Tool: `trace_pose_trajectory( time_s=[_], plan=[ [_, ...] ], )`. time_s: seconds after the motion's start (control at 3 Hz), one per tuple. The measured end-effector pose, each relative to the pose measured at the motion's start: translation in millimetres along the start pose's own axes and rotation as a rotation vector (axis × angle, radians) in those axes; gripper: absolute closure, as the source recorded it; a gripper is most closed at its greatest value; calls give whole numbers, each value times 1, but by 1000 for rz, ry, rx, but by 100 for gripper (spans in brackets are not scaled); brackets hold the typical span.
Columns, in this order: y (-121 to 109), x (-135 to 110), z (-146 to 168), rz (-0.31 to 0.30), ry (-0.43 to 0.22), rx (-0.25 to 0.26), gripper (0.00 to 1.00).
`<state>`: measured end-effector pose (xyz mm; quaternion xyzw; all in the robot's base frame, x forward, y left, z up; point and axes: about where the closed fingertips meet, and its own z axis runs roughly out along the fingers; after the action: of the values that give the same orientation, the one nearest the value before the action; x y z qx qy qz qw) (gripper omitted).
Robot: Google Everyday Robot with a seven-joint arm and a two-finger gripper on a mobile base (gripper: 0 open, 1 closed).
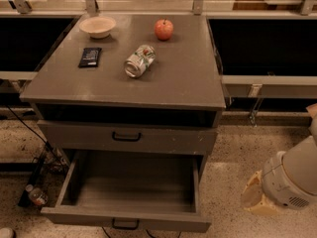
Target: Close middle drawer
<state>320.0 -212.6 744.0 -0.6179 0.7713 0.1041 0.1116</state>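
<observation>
The middle drawer (130, 192) is pulled far out at the bottom of the camera view. It is grey and deep, nothing shows inside it, and a small black bar handle (125, 224) sits at the centre of its front. Above it a narrower grey drawer (126, 136) is shut. My gripper (256, 198) hangs at the lower right on the white arm (292, 180), over the speckled floor. It is to the right of the open drawer's front corner and apart from it.
On the cabinet top (183, 78) lie a white bowl (97, 26), a red apple (164, 29), a tipped can (139, 60) and a black packet (90, 56). Cables and a small bottle (35, 196) lie on the floor at the left.
</observation>
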Motion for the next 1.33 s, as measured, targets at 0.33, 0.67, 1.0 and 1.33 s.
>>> trace_pose_trajectory(
  time_s=[0.33,0.67,1.0,1.33],
  plan=[
    [13,-4,20,9,-12,-5,100],
    [36,-5,64,33,-26,-33,100],
    [45,3,99,65,-25,-69,100],
    [52,12,126,99,-10,-99,100]
  ],
)
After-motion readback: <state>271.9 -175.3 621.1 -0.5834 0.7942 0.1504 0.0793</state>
